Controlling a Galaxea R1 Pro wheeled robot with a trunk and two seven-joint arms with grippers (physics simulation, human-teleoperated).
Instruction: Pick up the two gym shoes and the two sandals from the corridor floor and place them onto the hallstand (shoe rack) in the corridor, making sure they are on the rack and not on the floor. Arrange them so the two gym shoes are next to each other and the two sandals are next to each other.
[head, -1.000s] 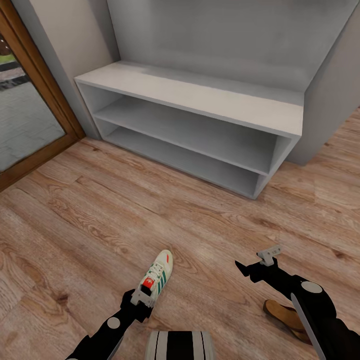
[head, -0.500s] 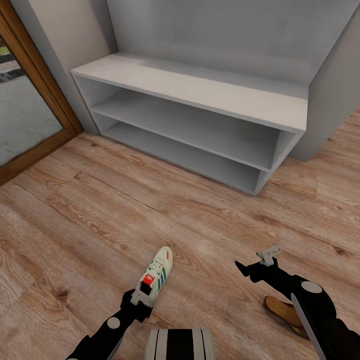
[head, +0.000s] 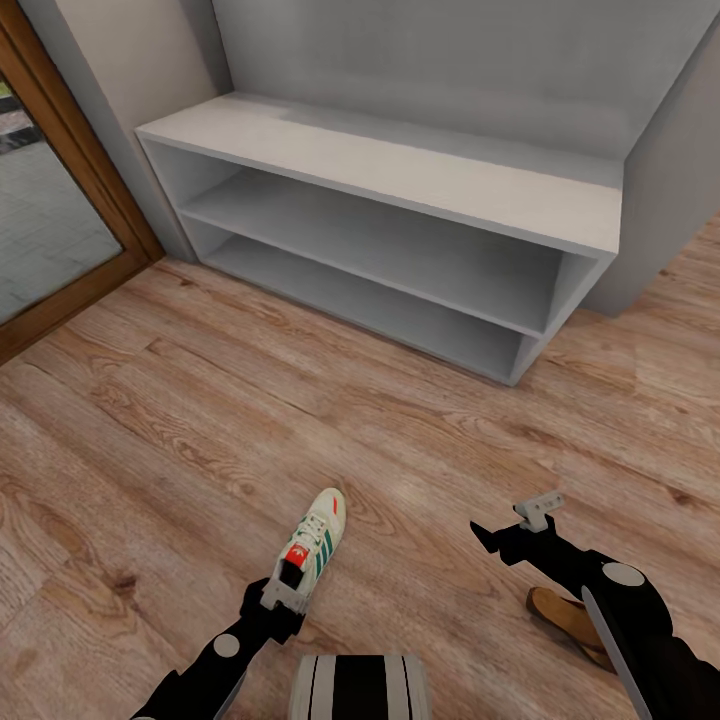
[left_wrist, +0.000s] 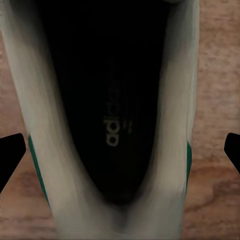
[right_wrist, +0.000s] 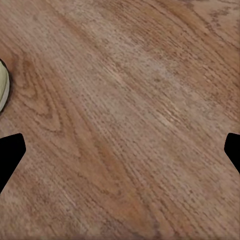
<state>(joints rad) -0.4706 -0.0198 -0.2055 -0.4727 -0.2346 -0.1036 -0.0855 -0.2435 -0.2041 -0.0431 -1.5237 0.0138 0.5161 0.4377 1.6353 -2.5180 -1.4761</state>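
One cream gym shoe (head: 318, 535) with green stripes and a red tongue label lies on the wood-plank corridor floor (head: 180, 430), toe toward the rack. My left gripper (head: 288, 585) is over its heel. In the left wrist view the shoe's dark opening (left_wrist: 112, 110) sits close between the two wide-apart fingertips (left_wrist: 11, 152), so the gripper (left_wrist: 120, 150) is open around it. My right gripper (head: 512, 525) hangs open above bare floor (right_wrist: 125, 120). A tan sandal footbed (head: 565, 620) lies on the floor, partly hidden by the right arm. The pale grey hallstand (head: 400, 190) stands ahead, its tiers bare.
A wood-framed glass door (head: 60, 230) is at the left. Grey wall panels (head: 660, 200) flank the hallstand's right end. A cream edge (right_wrist: 2, 85) shows in the right wrist view. Open floor stretches between me and the rack.
The camera has moved: the hallstand looks larger and higher in the picture. The gym shoe has shifted slightly away from my left gripper. Both arms hold their place in the view.
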